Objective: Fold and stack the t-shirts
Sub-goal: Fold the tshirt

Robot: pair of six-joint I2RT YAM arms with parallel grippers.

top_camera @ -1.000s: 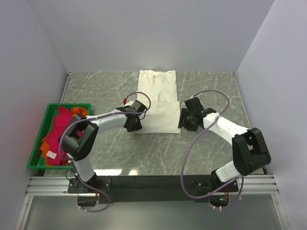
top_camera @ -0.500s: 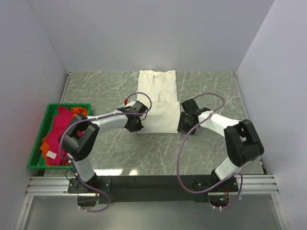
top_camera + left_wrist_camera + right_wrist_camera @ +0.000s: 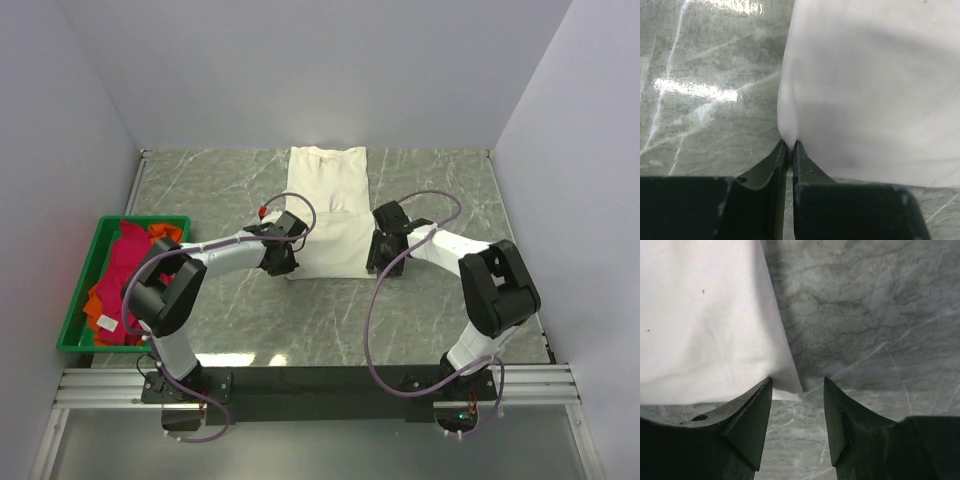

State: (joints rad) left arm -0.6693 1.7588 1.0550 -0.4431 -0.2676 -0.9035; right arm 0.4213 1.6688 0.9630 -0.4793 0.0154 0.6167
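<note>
The cream t-shirt (image 3: 328,205) lies flat on the marble table, folded into a long strip running front to back. My left gripper (image 3: 285,263) is shut on its near left corner; in the left wrist view the cloth (image 3: 865,85) is pinched between the closed fingertips (image 3: 789,144). My right gripper (image 3: 377,262) is open at the near right corner; in the right wrist view that corner (image 3: 790,385) lies between the spread fingers. Crimson-pink (image 3: 118,270) and orange (image 3: 160,232) t-shirts lie crumpled in the crate.
A green plastic crate (image 3: 75,300) stands at the table's left edge. Grey walls close the table at the back and both sides. Purple cables loop over both arms.
My right gripper has come down at the shirt's near right corner. My left gripper has stayed on the near left corner and drawn it in slightly.
</note>
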